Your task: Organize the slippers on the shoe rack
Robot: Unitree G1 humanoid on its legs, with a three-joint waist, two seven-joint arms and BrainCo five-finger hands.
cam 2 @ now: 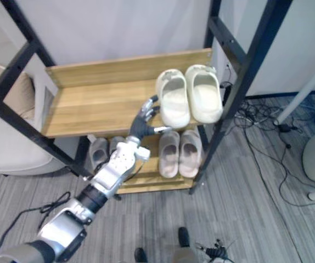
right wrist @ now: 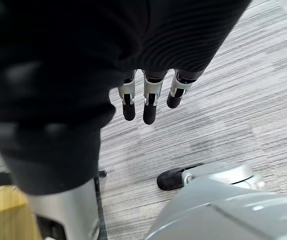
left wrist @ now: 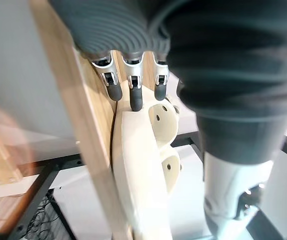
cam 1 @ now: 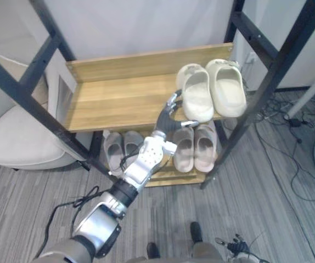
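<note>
Shoe rack (cam 1: pixel 119 98): top shelf holds cream slippers (cam 1: pixel 197 96), rt end; lower shelf holds grey pair (cam 1: pixel 113 148), beige pair (cam 1: pixel 184 149). L hand (cam 1: pixel 167 124) fingers straight, tips beside left cream slipper. R hand (right wrist: pixel 148 102) fingers straight, over floor (right wrist: pixel 223 100)

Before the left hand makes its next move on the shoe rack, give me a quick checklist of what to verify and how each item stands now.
1. Cream slippers side by side on the top shelf: ok.
2. Left hand beside the pair's left slipper, at the shelf's front edge: ok.
3. Left hand's fingers straight, not curled round anything: ok.
4. Fingertips actually touching that slipper: cannot tell.
5. Grey slippers and pink slippers paired on the lower shelf: ok.
6. Right hand relaxed over the floor, away from the rack: ok.
</note>
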